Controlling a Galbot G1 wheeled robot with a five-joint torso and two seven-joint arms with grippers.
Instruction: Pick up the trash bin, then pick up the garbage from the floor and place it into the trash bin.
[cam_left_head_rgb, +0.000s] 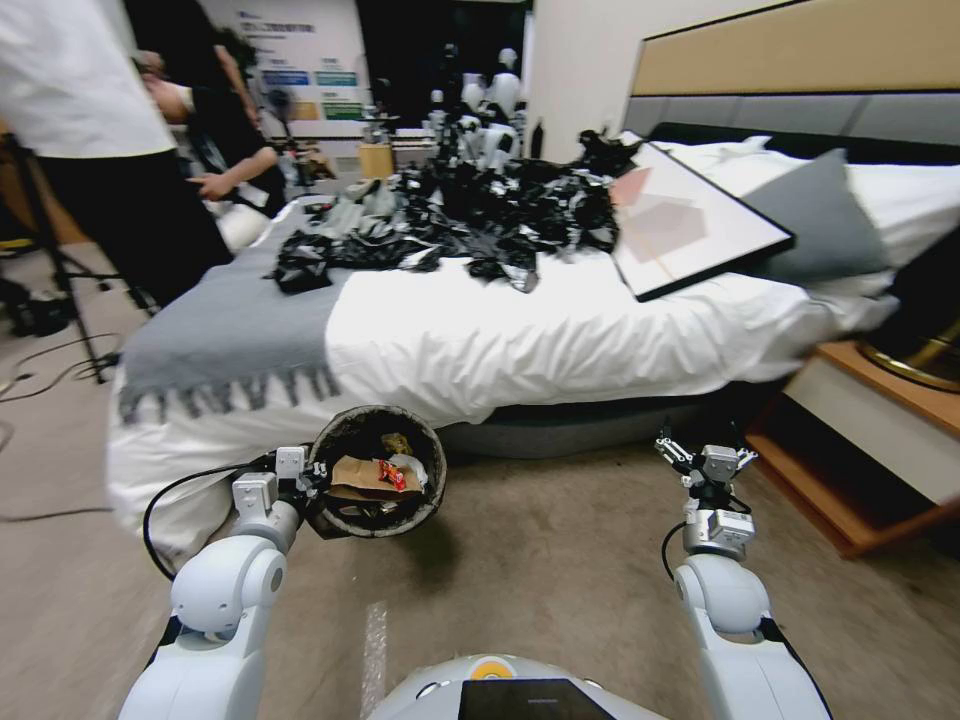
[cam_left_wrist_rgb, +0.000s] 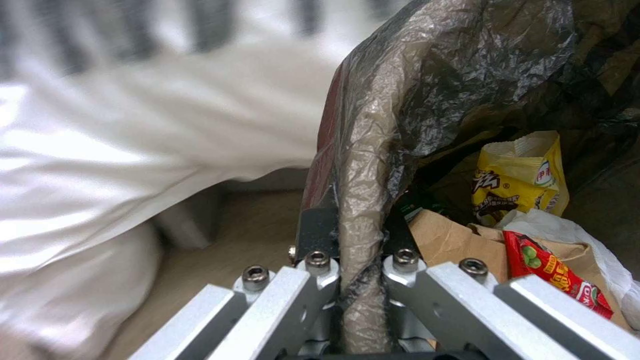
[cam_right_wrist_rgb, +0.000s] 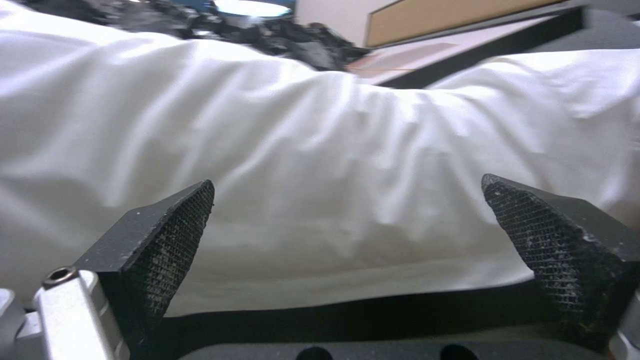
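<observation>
My left gripper (cam_left_head_rgb: 312, 482) is shut on the rim of the trash bin (cam_left_head_rgb: 378, 425) and holds it tilted above the floor, low on the left of the head view. The left wrist view shows the two fingers (cam_left_wrist_rgb: 319, 235) clamped on the liner-covered rim (cam_left_wrist_rgb: 363, 165). Garbage lies inside the bin: a yellow snack wrapper (cam_left_wrist_rgb: 517, 175), a brown paper scrap (cam_left_wrist_rgb: 450, 242), a red wrapper (cam_left_wrist_rgb: 553, 277) and white tissue (cam_left_wrist_rgb: 573, 235). My right gripper (cam_left_head_rgb: 705, 462) hangs open above the floor at the right, holding nothing, facing the bed sheet (cam_right_wrist_rgb: 320, 165).
A bed (cam_left_head_rgb: 520, 330) with white sheets and a grey throw stands straight ahead, a heap of black plastic bags (cam_left_head_rgb: 480, 215) and a framed picture (cam_left_head_rgb: 690, 225) on it. A wooden nightstand (cam_left_head_rgb: 870, 440) is at the right. People and a tripod stand at the far left.
</observation>
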